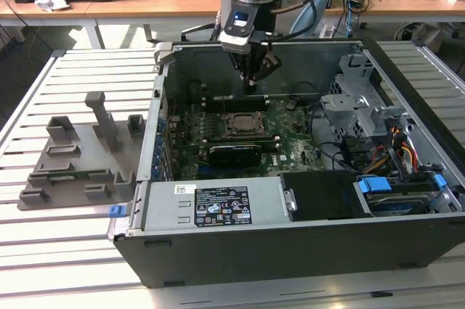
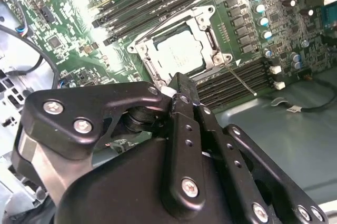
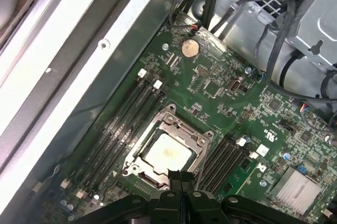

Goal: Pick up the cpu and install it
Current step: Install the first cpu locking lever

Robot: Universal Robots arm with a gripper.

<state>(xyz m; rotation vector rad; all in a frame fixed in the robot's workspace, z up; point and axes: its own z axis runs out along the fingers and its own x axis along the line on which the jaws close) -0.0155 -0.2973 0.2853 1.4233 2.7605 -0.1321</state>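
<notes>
Right of the grey plastic holder blocks point(image 1: 80, 156) on the slatted bench point(image 1: 73, 251), the small flat silver-topped square cpu point(image 3: 167, 153) sits in its black-and-metal socket frame point(image 3: 181, 126), likely light, stiff, slick, fragile underneath and best pinched by its edges, while the black tool point(image 3: 176, 174) hovers above, fingers pressed together, seemingly empty.

Silver cpu point(image 3: 167, 153), green motherboard point(image 3: 221, 103), black claw point(image 2: 178, 86), grey holder blocks point(image 1: 80, 156), pale slatted table point(image 1: 80, 76)
</notes>
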